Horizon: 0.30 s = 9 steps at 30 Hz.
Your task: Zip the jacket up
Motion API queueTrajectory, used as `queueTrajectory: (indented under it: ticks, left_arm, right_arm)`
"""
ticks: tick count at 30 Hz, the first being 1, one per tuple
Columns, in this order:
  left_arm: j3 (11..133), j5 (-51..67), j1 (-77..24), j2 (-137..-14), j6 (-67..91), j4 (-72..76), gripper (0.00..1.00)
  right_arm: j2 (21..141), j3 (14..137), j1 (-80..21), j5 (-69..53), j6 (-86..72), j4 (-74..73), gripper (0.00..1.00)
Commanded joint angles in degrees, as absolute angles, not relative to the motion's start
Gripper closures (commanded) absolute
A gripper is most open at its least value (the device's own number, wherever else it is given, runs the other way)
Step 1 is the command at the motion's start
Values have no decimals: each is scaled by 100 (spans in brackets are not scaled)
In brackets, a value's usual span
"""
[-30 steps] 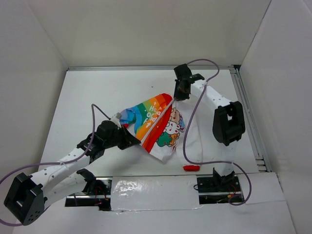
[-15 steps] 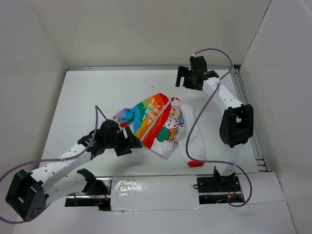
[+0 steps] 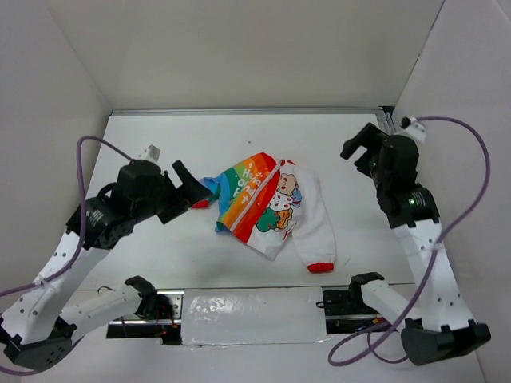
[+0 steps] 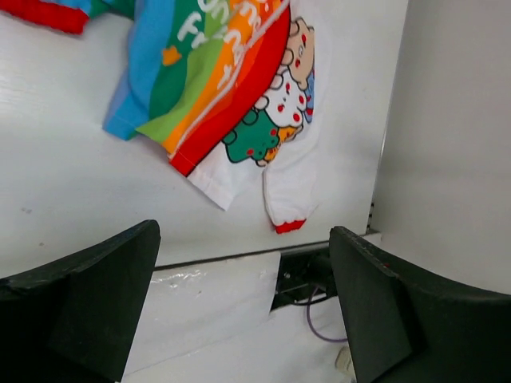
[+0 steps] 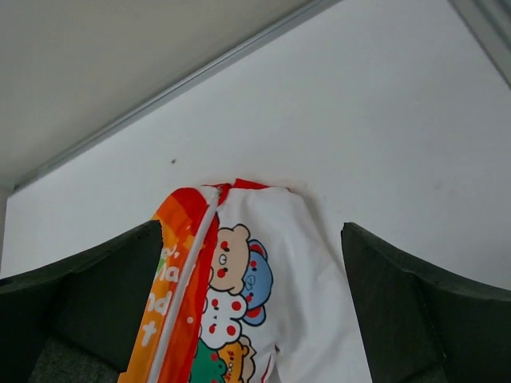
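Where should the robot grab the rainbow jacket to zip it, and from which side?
Probably the hem at the bottom end of the zipper. The jacket lies flat on the table, so only its edges can be pinched, and that hem is its near edge. Come in low from the near side with the open left gripper, one finger over the cloth.

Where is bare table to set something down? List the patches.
Widest: the table strip between the jacket and the back wall. Also between its white sleeve and the right gripper. Crowded: the left gripper hangs close beside the jacket.
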<state>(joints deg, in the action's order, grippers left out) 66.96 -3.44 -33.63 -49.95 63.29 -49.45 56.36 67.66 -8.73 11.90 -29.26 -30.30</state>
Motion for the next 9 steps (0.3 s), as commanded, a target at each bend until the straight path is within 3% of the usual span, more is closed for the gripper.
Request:
queueTrajectory:
  ticks: [1, 4, 9]
  left_arm:
    - [7547, -1036, -3340, -5510, 6231, -6062, 1]
    - [7568, -1248, -3349, -5529, 6091, -5969, 1]
    - [6840, -976, -3331, -4738, 5485, -5064, 1]
  right_arm:
    - [4986, 6618, -800, 2564, -3726, -4127, 0]
    - [4441, 6390, -782, 3058, -3876, -4333, 0]
    - [3894, 6091, -773, 2733, -3551, -4034, 0]
